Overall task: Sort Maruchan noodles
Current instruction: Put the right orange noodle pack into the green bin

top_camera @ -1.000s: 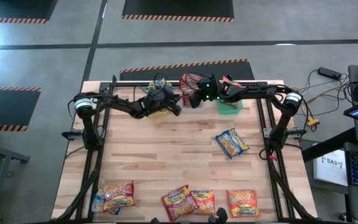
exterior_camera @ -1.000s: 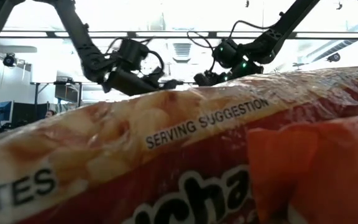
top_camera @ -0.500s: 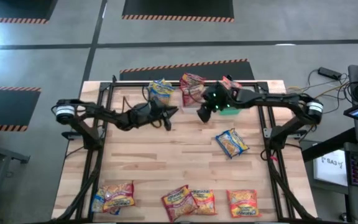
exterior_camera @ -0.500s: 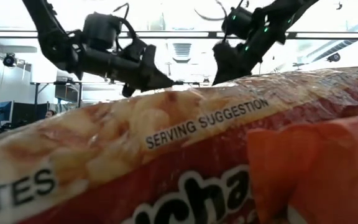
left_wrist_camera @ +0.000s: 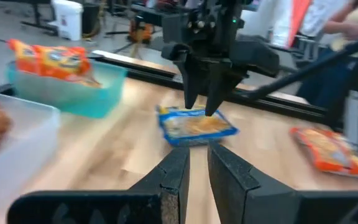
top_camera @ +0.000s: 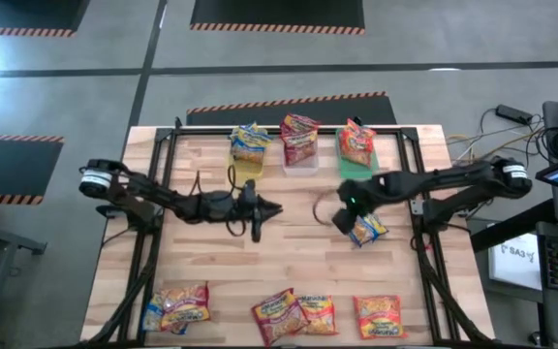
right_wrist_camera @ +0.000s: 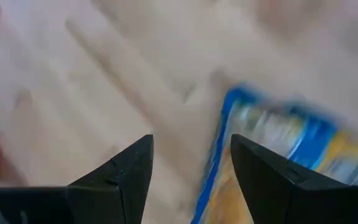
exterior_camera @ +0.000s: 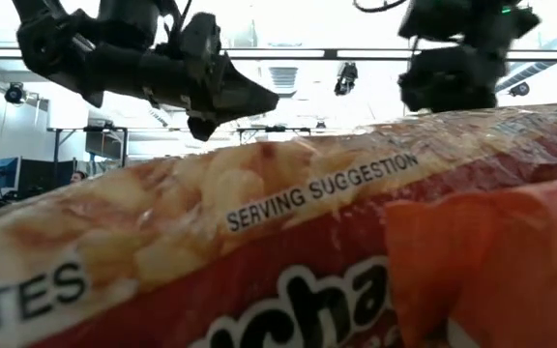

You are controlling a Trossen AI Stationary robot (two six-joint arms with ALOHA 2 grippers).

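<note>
Right end effector now partly covers blue packet.

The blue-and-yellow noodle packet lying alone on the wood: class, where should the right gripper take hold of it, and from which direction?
Grip the blue-and-yellow packet by its near long edge, coming straight down from above. It lies flat and skewed on the table, apart from the other packets, so only its thin sealed rim offers a pinch. The right gripper, open, hovers over that edge, probably well placed.

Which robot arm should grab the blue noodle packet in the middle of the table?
Probably the right arm. Its right gripper hangs with open jaws right at the blue packet; the left gripper is shut and farther away.
</note>
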